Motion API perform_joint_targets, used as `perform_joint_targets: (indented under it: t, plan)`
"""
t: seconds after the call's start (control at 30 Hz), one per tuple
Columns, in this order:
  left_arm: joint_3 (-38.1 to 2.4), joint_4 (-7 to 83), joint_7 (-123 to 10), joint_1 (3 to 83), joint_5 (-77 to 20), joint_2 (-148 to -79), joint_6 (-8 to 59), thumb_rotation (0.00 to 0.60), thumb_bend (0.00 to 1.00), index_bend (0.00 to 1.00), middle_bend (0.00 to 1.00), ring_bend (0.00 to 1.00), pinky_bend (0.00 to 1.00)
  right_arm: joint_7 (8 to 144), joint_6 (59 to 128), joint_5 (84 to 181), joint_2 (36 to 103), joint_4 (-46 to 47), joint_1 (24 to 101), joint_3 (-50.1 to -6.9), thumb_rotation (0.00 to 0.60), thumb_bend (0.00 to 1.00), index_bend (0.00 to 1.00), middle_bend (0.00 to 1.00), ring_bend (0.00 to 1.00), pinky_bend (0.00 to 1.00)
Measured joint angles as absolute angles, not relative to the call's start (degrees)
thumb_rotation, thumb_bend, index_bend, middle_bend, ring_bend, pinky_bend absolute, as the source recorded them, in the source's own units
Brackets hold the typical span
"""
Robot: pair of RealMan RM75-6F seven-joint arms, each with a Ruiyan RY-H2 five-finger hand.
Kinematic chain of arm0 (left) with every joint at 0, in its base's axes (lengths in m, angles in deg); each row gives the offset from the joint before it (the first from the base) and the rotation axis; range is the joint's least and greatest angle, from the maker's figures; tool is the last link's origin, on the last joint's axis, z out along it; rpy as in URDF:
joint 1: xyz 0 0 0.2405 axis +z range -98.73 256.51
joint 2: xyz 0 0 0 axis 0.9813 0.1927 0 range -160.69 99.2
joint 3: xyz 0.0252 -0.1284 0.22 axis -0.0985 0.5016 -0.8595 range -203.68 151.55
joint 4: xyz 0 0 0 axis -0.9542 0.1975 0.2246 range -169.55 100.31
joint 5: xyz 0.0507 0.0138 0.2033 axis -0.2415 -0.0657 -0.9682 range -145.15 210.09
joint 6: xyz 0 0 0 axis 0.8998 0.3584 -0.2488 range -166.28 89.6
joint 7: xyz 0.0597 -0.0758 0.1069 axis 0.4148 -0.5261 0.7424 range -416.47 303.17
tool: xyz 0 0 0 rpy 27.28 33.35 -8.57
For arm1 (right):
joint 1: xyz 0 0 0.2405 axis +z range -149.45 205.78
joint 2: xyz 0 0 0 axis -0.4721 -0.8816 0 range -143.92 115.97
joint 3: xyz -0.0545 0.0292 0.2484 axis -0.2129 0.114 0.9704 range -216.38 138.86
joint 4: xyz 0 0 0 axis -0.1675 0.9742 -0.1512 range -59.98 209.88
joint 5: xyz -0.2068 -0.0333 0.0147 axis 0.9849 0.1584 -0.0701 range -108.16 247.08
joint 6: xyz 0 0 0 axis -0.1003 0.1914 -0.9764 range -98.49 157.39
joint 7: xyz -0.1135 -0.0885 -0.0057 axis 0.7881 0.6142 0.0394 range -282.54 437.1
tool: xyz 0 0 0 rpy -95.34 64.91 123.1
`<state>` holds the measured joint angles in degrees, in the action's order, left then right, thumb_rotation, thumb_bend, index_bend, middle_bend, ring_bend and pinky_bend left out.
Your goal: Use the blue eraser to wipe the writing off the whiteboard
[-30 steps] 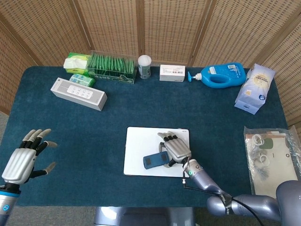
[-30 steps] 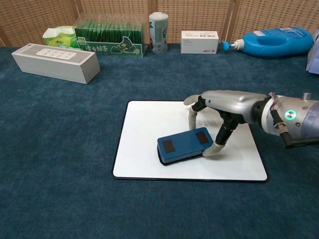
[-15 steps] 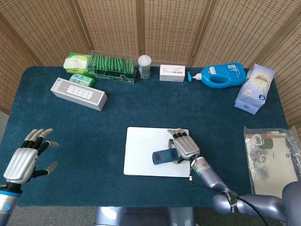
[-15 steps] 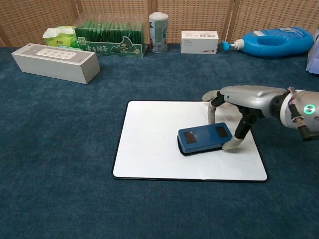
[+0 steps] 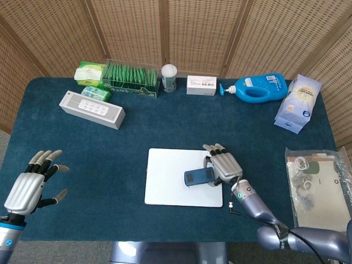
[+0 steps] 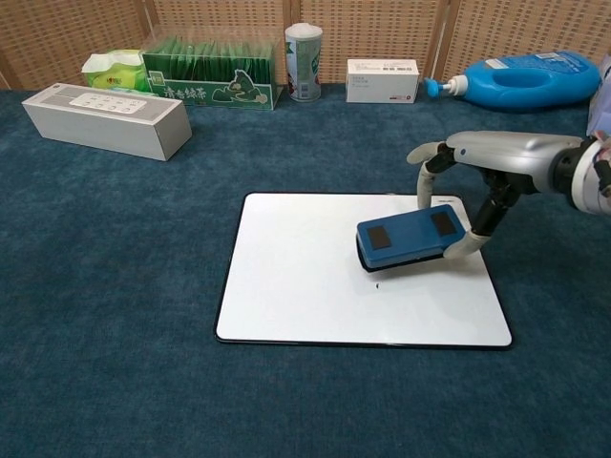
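right hand [image 6: 474,186] has the blue eraser [image 6: 410,237] gripped between thumb and fingers, held just above the right part of the whiteboard [image 6: 296,277] with one tiny dark speck just below it, and the left hand [image 5: 28,184] hangs off to the side, fingers spread, holding nothing

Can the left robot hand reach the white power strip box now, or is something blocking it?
Probably yes. The left robot hand is open and holds nothing, and only bare tablecloth lies between it and the white power strip box. Actual reach cannot be confirmed.
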<state>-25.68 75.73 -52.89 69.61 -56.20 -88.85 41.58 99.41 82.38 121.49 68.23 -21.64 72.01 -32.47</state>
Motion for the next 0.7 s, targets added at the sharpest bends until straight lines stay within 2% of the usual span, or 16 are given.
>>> perform_joint_targets:
  t: [0.47,0.7]
  plan:
    - [-25.78,75.06,-53.71,69.92,-55.84,-88.48,41.83,0.600,0.33,0.35,0.11,0.06,0.00,102.40,81.77,120.96,75.13,-21.18,73.40,-34.01,0.600,0.14,0.63,0.07,0.00,0.00]
    - [-25.77,74.92,-53.83,69.88,-55.79,-88.52,41.71,0.600,0.33,0.35,0.11,0.06,0.00,104.88,82.19,120.80,74.81,-20.35,73.75,-35.08,0.600,0.14,0.63,0.07,0.00,0.00]
